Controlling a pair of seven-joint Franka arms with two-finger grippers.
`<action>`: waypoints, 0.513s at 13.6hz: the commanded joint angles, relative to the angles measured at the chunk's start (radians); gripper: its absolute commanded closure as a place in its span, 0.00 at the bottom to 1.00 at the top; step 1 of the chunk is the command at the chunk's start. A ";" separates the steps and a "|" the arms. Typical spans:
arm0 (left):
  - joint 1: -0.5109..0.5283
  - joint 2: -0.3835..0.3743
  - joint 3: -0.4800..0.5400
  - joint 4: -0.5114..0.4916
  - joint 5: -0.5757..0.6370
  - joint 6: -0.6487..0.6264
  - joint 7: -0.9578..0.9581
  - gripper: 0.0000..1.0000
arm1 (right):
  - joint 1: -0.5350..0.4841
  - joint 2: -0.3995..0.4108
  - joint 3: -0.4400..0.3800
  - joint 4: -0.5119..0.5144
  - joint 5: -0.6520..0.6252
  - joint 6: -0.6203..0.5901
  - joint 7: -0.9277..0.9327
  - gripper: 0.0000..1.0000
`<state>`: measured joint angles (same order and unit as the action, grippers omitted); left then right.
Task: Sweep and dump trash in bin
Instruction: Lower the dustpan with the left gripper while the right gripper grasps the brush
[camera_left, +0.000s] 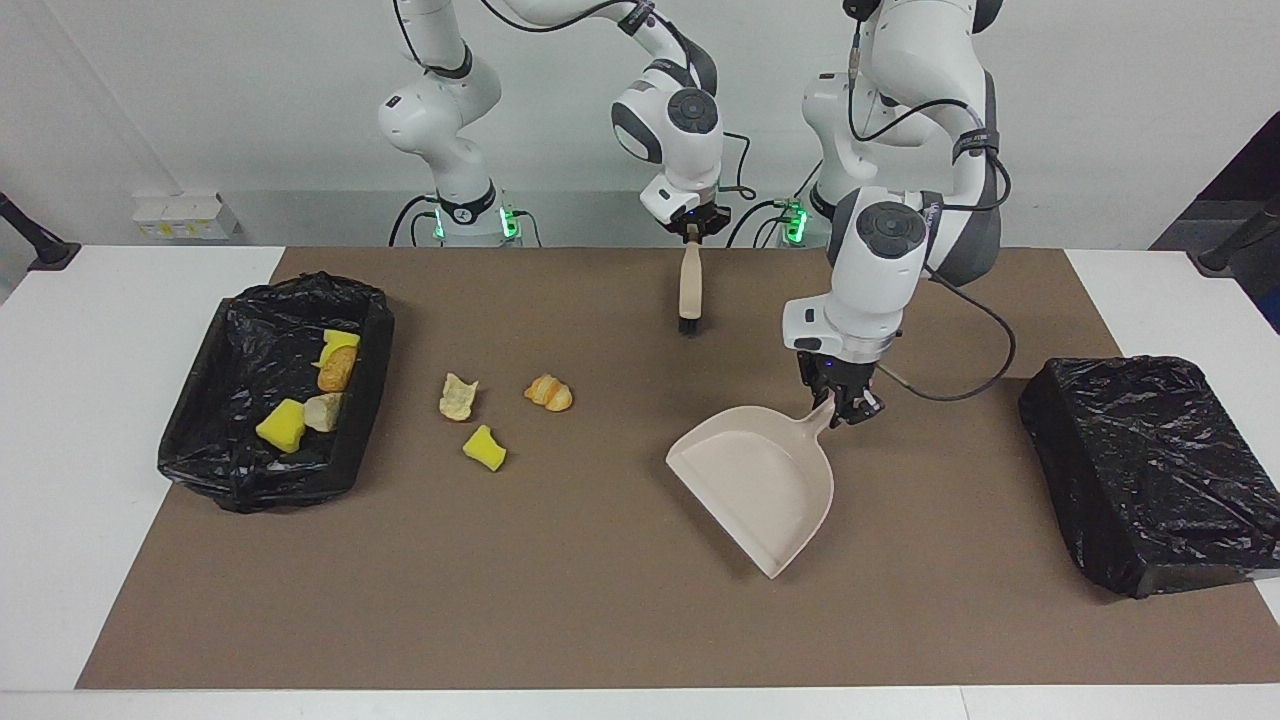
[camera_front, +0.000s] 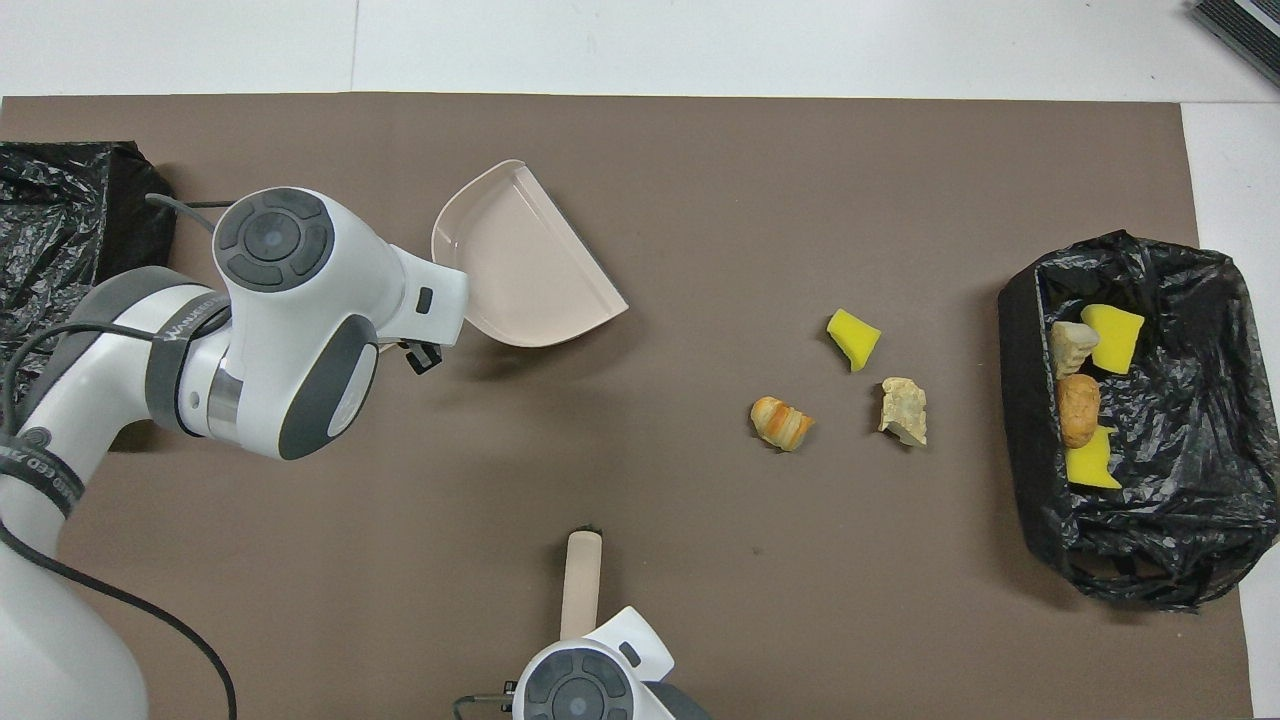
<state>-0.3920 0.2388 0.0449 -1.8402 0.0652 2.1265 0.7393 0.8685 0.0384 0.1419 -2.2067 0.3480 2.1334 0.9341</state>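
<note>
1. A grey band (camera_front: 185, 335) wrapped round the left arm (camera_front: 290, 320), just beside the dustpan (camera_front: 520, 265), carries white lettering; it looks like a brand name beginning "WANJEE", but the remaining letters cannot be made out.
2. No other text, number or sign can be read anywhere around the dustpan.

The dustpan (camera_left: 760, 482) and the brush (camera_left: 689, 286) handle were pale beige, the brush bristles black. The mat (camera_left: 600, 620) was plain brown, the table (camera_left: 60, 480) white. Both bins (camera_left: 200, 450) wore glossy black bags. The trash (camera_left: 484, 447) was bright yellow and golden tan.
</note>
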 joint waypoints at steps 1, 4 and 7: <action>0.031 -0.004 -0.011 0.001 0.010 -0.010 0.167 1.00 | -0.034 -0.035 -0.004 0.032 -0.023 -0.073 -0.009 1.00; 0.044 -0.003 -0.011 0.002 0.010 -0.010 0.258 1.00 | -0.097 -0.127 -0.005 0.045 -0.073 -0.215 -0.012 1.00; 0.044 0.008 -0.010 0.006 0.011 0.004 0.292 1.00 | -0.192 -0.152 -0.004 0.111 -0.194 -0.389 -0.050 1.00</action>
<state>-0.3600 0.2434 0.0436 -1.8404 0.0652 2.1265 1.0043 0.7315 -0.0950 0.1355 -2.1289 0.2086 1.8223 0.9268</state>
